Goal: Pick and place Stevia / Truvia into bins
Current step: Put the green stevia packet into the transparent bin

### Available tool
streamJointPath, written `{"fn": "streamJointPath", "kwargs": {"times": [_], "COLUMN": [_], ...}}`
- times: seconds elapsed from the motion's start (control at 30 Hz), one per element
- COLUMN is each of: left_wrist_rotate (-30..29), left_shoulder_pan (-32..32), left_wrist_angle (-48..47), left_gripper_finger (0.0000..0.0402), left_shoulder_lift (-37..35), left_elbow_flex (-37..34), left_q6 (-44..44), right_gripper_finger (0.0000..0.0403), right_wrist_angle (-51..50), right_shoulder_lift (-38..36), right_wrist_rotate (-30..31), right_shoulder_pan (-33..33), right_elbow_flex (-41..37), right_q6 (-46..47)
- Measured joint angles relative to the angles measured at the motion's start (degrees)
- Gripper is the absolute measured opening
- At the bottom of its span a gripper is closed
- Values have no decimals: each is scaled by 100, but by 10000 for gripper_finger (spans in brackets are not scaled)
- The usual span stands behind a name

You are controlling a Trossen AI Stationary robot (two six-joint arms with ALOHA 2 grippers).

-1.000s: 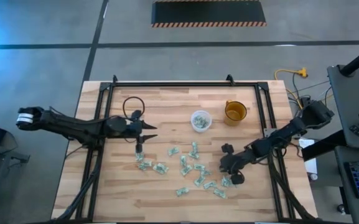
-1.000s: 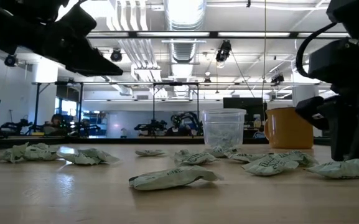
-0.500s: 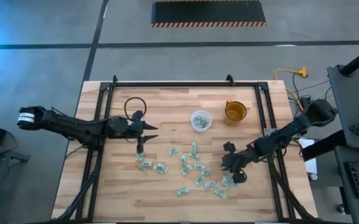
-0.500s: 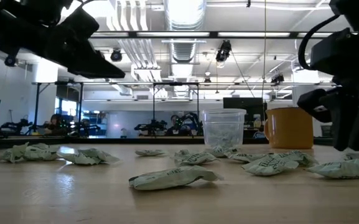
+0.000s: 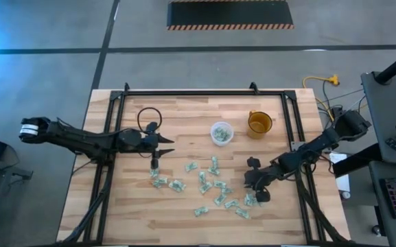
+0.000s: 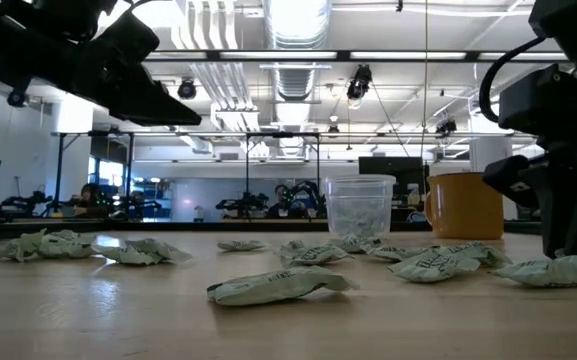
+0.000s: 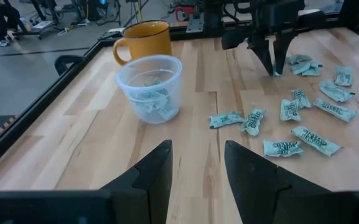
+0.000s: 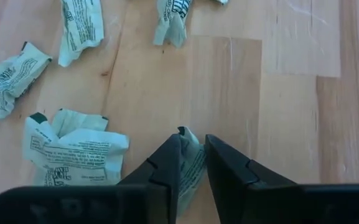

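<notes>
The right end effector [image 8: 191,163] is down on the tabletop [image 5: 184,116] at the right end of the scattered sachets [image 5: 211,186], its fingers [image 8: 167,165] nearly together and pinching one sachet [image 8: 190,155] that lies on the wood. More crumpled sachets sit just beside it. The left end effector [image 7: 196,163] hovers above the tabletop's left part, fingers apart with nothing between them, over a few sachets there. The clear cup [image 5: 221,132] stands near the middle back, some sachets inside, with an orange mug [image 5: 259,123] just to its right.
</notes>
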Motion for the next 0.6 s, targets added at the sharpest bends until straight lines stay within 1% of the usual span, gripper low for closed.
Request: {"fn": "streamJointPath", "kwargs": {"times": [0.2,0.33,0.5,0.6], "left_wrist_rotate": [0,0,0,0], "left_shoulder_pan": [0,0,0,-3], "left_wrist_angle": [1,2,2,29], "left_gripper_finger": [131,131,131,131], "left_shoulder_lift": [0,2,2,2], "left_elbow_flex": [0,0,0,0], "left_q6": [0,2,5,34], "right_gripper_finger": [18,10,9,9], "right_wrist_angle": [-65,-68,-80,-72], "right_shoulder_lift": [-31,-26,-120,-254], "right_wrist_rotate": [-10,46,543,1158], "right_shoulder_pan": [0,-3,-6,-4], "right_elbow_flex": [69,141,300,439], "right_q6": [-383,-604,-1170,-1700]}}
